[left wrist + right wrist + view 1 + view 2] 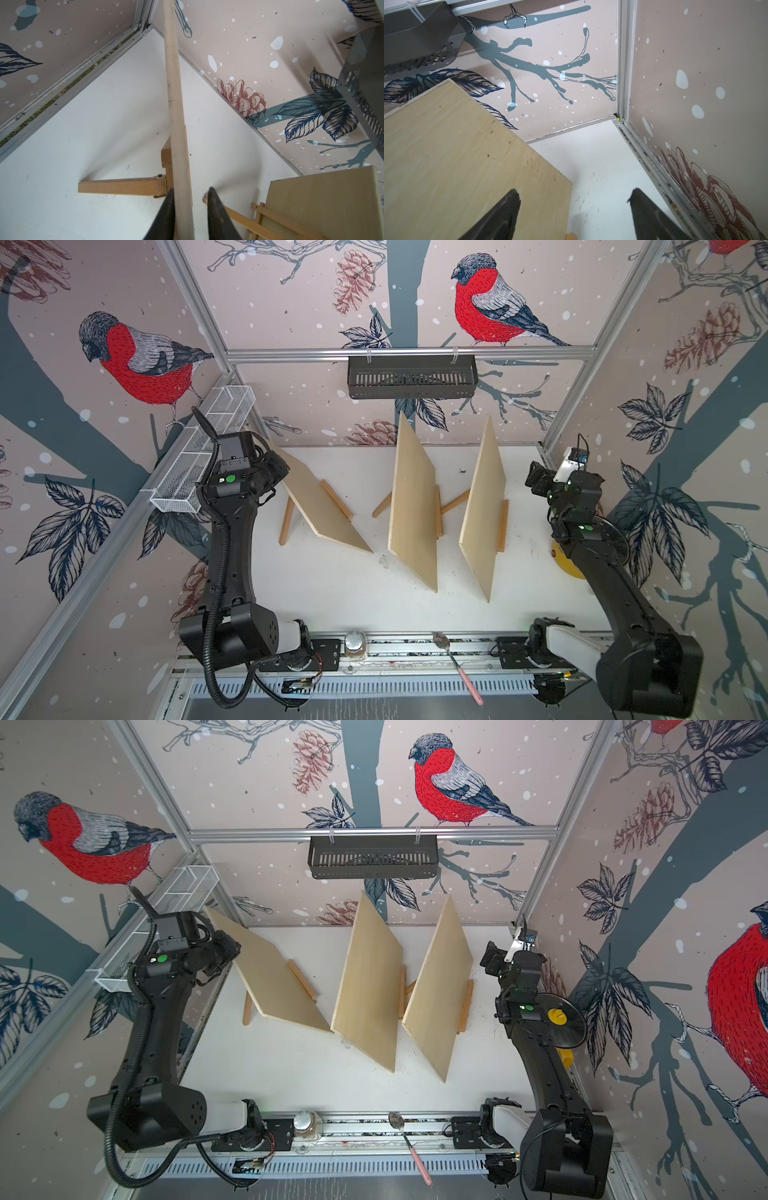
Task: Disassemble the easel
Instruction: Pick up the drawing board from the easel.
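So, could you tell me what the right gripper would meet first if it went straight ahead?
Likely the table near the back corner, just past the right board's edge; depth is unclear.

Pale matt plywood boards [413,506], smooth honey-toned wooden easel struts [286,520], scuffed matt white table [332,585], brushed aluminium rails [291,351].
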Robot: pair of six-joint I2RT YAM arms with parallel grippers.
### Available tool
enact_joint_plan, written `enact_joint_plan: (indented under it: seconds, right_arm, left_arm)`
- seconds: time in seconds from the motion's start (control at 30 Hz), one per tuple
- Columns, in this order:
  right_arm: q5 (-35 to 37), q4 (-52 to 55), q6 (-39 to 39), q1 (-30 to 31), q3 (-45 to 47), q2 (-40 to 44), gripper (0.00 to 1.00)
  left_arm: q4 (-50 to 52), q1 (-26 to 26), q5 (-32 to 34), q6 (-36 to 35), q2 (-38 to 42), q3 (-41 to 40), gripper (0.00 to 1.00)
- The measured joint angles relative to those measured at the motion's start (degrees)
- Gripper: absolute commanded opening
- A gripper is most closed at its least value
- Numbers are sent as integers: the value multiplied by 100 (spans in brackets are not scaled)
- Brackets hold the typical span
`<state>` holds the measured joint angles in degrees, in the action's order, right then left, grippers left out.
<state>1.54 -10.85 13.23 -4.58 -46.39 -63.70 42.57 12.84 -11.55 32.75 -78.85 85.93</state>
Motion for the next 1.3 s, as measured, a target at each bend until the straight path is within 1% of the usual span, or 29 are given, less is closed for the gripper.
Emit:
enact_joint_plan:
  seconds: [0.13,0.2,0.23,0.53,0.7,0.97,1.07,1.3]
  right_arm:
    - [-2,4,0,-9,0,2,85]
    - [0,11,0,-9,0,22,85]
    - [0,11,0,-11,0,35,85]
    - [-7,11,2,-22,2,151,85]
    - [-31,50,4,-22,2,249,84]
    - [-70,114,9,-22,2,446,85]
    - [-70,168,9,-22,2,516,84]
    - [-133,181,26,-20,2,673,84]
  left_arm:
    - [175,-33,35,-70,-227,225,9]
    - [212,-72,7,-166,-326,345,1]
    - [229,-87,-7,-173,-354,387,0]
    - [721,-201,-70,-424,-452,780,0]
    - [997,-509,-44,-638,-461,1134,0]
    - [1099,-1080,-72,-682,-448,1777,0]
    - [1246,-1213,0,-684,-452,2256,0]
    - [2017,-1580,640,-776,-522,3869,0]
